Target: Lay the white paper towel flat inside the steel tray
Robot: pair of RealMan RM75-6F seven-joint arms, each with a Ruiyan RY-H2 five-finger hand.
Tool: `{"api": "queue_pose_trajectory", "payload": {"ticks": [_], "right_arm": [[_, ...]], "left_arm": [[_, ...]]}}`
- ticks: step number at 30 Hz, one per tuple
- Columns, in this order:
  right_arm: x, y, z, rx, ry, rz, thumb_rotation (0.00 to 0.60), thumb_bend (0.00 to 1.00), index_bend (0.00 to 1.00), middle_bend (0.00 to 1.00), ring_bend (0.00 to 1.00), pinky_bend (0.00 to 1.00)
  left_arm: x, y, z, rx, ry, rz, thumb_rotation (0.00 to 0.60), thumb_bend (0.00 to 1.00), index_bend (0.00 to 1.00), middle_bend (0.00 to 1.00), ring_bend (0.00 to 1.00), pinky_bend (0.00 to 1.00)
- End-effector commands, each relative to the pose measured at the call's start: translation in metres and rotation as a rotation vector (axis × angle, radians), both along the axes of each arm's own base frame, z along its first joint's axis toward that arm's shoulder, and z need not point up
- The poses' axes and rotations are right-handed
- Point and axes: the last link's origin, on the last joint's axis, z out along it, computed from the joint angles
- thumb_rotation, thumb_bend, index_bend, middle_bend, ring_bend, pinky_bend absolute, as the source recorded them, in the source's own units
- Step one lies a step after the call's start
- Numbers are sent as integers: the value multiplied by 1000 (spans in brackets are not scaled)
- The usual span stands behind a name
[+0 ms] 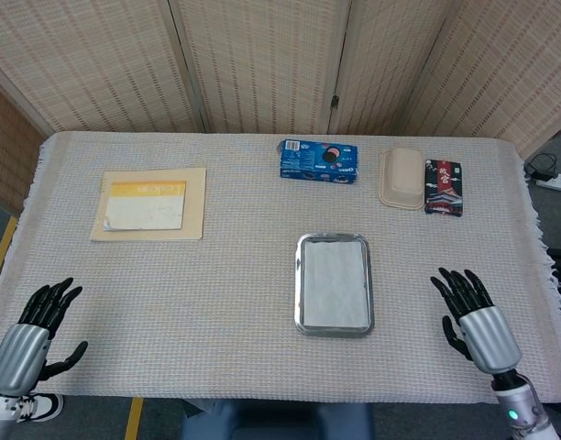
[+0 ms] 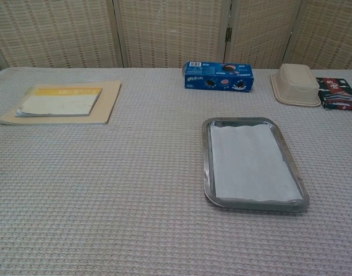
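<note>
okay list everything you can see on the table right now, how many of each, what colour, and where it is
steel tray: one, silver, centre-right of table.
paper towel: one, white, flat inside the tray.
cookie box: one, blue, far centre.
food container: one, beige, far right.
packet: one, dark with red, right of the container.
notebook: one, white and yellow, far left on a tan board.
left hand: black fingers spread, near left edge.
right hand: black fingers spread, right of tray.

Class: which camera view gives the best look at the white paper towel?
The chest view: the white paper towel fills the steel tray close up, its wavy edges visible. The head view shows it smaller, from above.
</note>
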Motion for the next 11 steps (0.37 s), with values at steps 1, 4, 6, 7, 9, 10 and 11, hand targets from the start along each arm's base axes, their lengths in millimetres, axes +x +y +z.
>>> {"api": "queue_pose_trajectory", "payload": {"ticks": [1, 4, 6, 7, 9, 10, 11], "right_arm": [[-6, 25, 3, 12, -35, -1, 600, 653, 0, 0, 0, 0], [-4, 25, 7, -15, -27, 19, 600, 638, 0, 0, 0, 0], [-2, 27, 6, -5, -47, 20, 600, 633, 0, 0, 0, 0], [-2, 28, 6, -4, -46, 18, 600, 634, 0, 0, 0, 0], [-2, 28, 6, -4, -36, 14, 600, 633, 0, 0, 0, 0], [-2, 28, 6, -5, -36, 11, 600, 633, 0, 0, 0, 0], [-2, 27, 6, -6, -38, 9, 600, 632, 0, 0, 0, 0]], "left_arm": [[-1, 1, -1, 1, 24, 13, 600, 383, 0, 0, 0, 0], [-1, 0, -4, -9, 37, 22, 600, 383, 0, 0, 0, 0], [-1, -1, -4, -13, 42, 22, 600, 383, 0, 0, 0, 0], [0, -2, -4, -13, 41, 21, 600, 383, 0, 0, 0, 0], [-1, -2, -4, -11, 40, 22, 600, 384, 0, 0, 0, 0], [-1, -1, -4, -12, 40, 25, 600, 383, 0, 0, 0, 0], [-2, -1, -4, -14, 40, 29, 600, 383, 0, 0, 0, 0]]}}
